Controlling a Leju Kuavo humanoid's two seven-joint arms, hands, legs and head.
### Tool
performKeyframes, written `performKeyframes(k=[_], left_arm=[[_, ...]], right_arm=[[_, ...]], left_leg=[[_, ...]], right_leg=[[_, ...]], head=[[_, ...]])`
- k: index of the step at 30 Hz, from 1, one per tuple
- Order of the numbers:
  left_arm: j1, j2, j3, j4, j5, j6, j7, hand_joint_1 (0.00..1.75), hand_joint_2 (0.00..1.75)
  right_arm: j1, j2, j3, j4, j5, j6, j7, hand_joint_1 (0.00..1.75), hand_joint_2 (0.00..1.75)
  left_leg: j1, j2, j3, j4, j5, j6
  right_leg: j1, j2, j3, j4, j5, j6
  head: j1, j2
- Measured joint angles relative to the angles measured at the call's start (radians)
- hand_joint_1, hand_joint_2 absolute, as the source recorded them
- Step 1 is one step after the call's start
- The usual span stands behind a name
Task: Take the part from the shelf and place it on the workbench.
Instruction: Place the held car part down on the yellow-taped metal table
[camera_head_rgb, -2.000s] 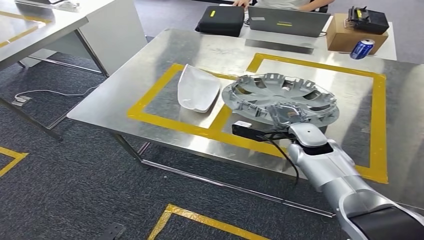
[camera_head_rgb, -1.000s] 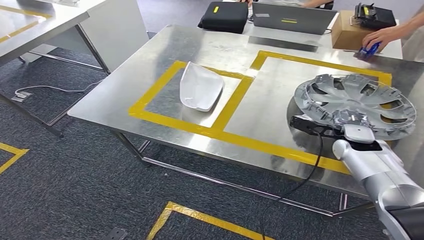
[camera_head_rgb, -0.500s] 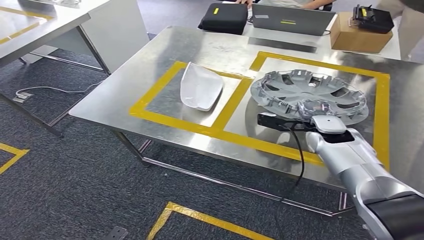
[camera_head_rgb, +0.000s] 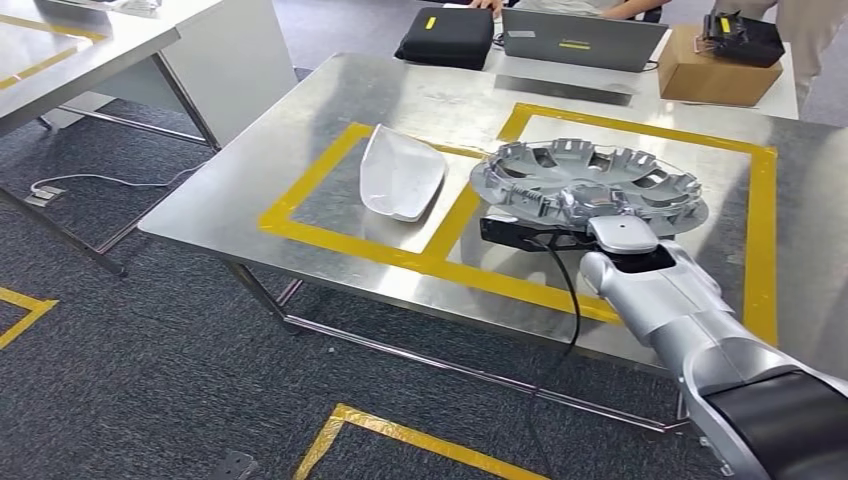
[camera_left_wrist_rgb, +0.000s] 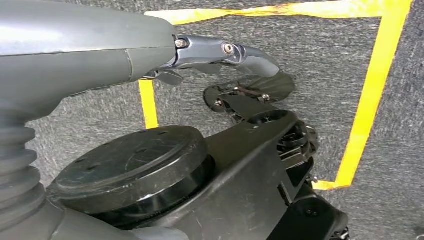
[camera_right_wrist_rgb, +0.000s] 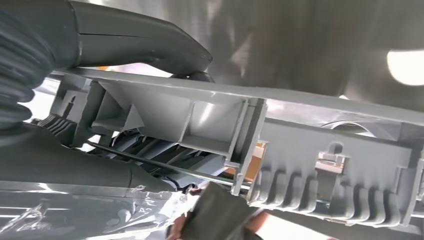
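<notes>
The part is a silver wheel cover (camera_head_rgb: 590, 185), held level just above the steel workbench (camera_head_rgb: 300, 140), over the left and middle part of the right yellow-taped rectangle (camera_head_rgb: 765, 240). My right hand (camera_head_rgb: 592, 216) grips its near rim from the near side, its back in plain view. Up close in the right wrist view, the thick thumb (camera_right_wrist_rgb: 145, 47) lies over the cover's ribbed grey rim (camera_right_wrist_rgb: 325, 145). My left hand (camera_left_wrist_rgb: 220, 52) hangs beside my body over the taped carpet, thumb stretched out and nothing in it.
A white curved panel (camera_head_rgb: 400, 172) lies in the left taped rectangle. A black case (camera_head_rgb: 445, 37), a laptop (camera_head_rgb: 570, 40) and a cardboard box (camera_head_rgb: 705, 75) sit on the table behind, with a person (camera_head_rgb: 810, 30) at the back right. Another table (camera_head_rgb: 60, 50) stands far left.
My right arm has swung the wheel cover leftward from the table's right side to the left part of the right rectangle. A person took the blue can from the back table.
</notes>
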Motion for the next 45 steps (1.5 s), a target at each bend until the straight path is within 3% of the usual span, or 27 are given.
performKeyframes(k=[2,6,13,17,28,36,40,45], left_arm=[[0.0,0.0,-0.002,0.0,-0.002,0.0,0.002,0.0,1.75],[-0.001,0.0,-0.006,0.0,-0.012,0.0,0.014,0.0,1.75],[-0.003,-0.001,-0.01,0.0,-0.011,0.001,0.015,0.0,1.75],[-0.003,-0.001,-0.01,0.0,-0.01,-0.001,0.013,0.0,0.0],[-0.004,-0.002,-0.01,0.0,0.006,-0.008,0.015,0.0,0.0],[0.0,-0.001,-0.009,0.0,0.032,-0.012,-0.003,0.0,0.0],[0.009,-0.001,-0.003,0.0,0.059,-0.017,-0.016,0.0,0.0],[0.032,-0.003,0.004,0.0,0.077,-0.026,-0.014,0.0,0.0]], right_arm=[[-0.009,0.007,0.005,0.011,0.006,0.006,0.014,1.75,1.75],[-0.018,0.01,0.014,0.032,0.012,0.016,0.036,0.0,0.0],[-0.022,0.013,0.019,0.059,0.011,0.021,0.047,0.0,0.0],[-0.024,0.013,0.02,0.071,0.013,0.022,0.049,0.0,0.0],[-0.05,0.02,0.02,0.093,0.019,0.047,0.084,0.0,0.0],[-0.104,0.0,-0.005,0.083,-0.063,-0.006,-0.005,0.0,0.0],[-0.121,-0.099,-0.018,-0.043,-0.12,0.001,-0.032,0.0,0.0],[-0.113,-0.343,-0.041,-0.333,-0.255,0.132,0.007,0.0,0.0]], left_leg=[[0.0,0.0,0.0,0.0,0.0,0.0],[0.0,0.0,0.0,0.0,0.0,0.001],[-0.001,0.0,0.0,0.0,0.001,0.001],[-0.001,0.0,0.0,0.0,0.001,0.001],[-0.001,0.0,0.0,0.0,0.001,0.002],[-0.001,0.0,0.0,0.0,0.002,0.001],[-0.002,-0.002,0.0,0.002,0.002,0.002],[-0.004,-0.01,-0.003,0.004,0.001,0.005]], right_leg=[[0.0,0.0,0.0,0.0,0.0,0.0],[0.0,0.0,0.001,0.0,0.001,0.0],[-0.001,-0.001,0.001,0.0,0.001,0.001],[-0.001,-0.001,0.001,0.0,0.002,0.001],[-0.001,0.0,0.001,0.0,0.002,0.001],[-0.001,0.0,0.0,0.0,0.002,0.001],[-0.002,-0.004,0.001,-0.001,0.002,0.002],[-0.003,-0.011,0.0,-0.003,0.001,0.003]], head=[[0.0,0.0],[0.0,0.0],[0.0,0.0],[0.0,0.0],[0.0,0.0],[0.0,0.0],[0.0,0.0],[0.0,0.0]])
